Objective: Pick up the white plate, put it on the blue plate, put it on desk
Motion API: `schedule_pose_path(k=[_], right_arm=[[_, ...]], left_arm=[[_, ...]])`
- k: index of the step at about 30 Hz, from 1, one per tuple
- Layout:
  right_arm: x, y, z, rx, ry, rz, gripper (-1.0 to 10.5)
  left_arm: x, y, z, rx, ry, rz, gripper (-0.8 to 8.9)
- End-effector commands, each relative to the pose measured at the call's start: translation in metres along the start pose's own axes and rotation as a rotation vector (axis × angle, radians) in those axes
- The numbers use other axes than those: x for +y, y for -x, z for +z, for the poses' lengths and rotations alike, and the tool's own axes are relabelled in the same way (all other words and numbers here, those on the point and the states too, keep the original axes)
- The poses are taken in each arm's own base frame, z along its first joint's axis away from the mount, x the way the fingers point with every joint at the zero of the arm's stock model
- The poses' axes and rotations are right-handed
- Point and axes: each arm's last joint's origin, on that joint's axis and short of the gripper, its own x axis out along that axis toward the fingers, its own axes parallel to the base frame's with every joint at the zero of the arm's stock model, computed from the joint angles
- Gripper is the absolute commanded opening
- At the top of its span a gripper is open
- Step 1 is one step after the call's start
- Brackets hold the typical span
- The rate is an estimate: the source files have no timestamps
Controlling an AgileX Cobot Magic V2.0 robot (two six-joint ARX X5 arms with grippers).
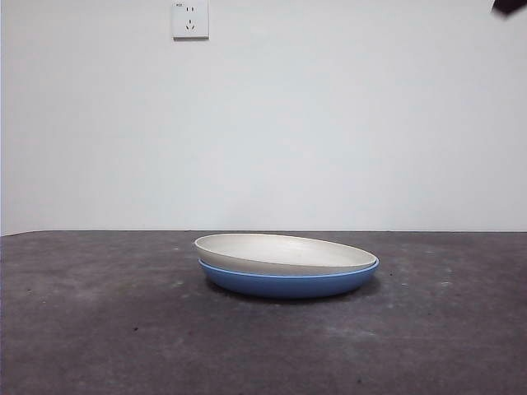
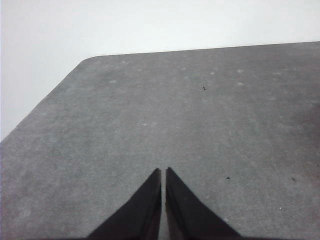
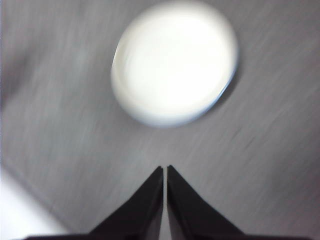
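The white plate (image 1: 280,252) lies slightly tilted inside the blue plate (image 1: 288,283) on the desk (image 1: 99,329), a little right of centre in the front view. In the blurred right wrist view the white plate (image 3: 172,62) fills the blue plate, of which only a thin rim (image 3: 231,80) shows. My right gripper (image 3: 164,169) is shut and empty, high above the desk and short of the plates. My left gripper (image 2: 163,171) is shut and empty over bare desk (image 2: 200,125); no plate shows there.
A white wall with a socket (image 1: 190,18) stands behind the desk. A black arm tip (image 1: 510,6) shows at the top right corner. The desk's far corner and edge (image 2: 87,58) show in the left wrist view.
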Motion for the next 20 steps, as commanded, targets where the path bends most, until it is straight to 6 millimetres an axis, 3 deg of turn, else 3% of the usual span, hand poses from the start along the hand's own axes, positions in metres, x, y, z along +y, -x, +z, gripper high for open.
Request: schedule_pose_path(k=[1, 5, 9, 12, 20], right_arm=[[-0.003, 0.023, 0.001, -0.184, 0.018, -0.057, 0.1], [-0.008, 0.047, -0.012, -0.413, 0.088, -0.182, 0.1], [-0.014, 0.049, -0.036, -0.576, 0.12, -0.293, 0.1], [-0.022, 0.035, -0.061, -0.669, 0.139, -0.356, 0.1], [-0.047, -0.025, -0.126, -0.786, 0.188, -0.367, 0.1]], left_arm=[[0.0, -0.002, -0.007, 0.025, 0.006, -0.002, 0.16], [0.0, -0.002, -0.007, 0.025, 0.006, -0.002, 0.16], [0.0, -0.002, -0.007, 0.025, 0.006, -0.002, 0.16], [0.0, -0.002, -0.007, 0.025, 0.006, -0.002, 0.16], [0.0, -0.002, -0.007, 0.025, 0.006, -0.002, 0.16]])
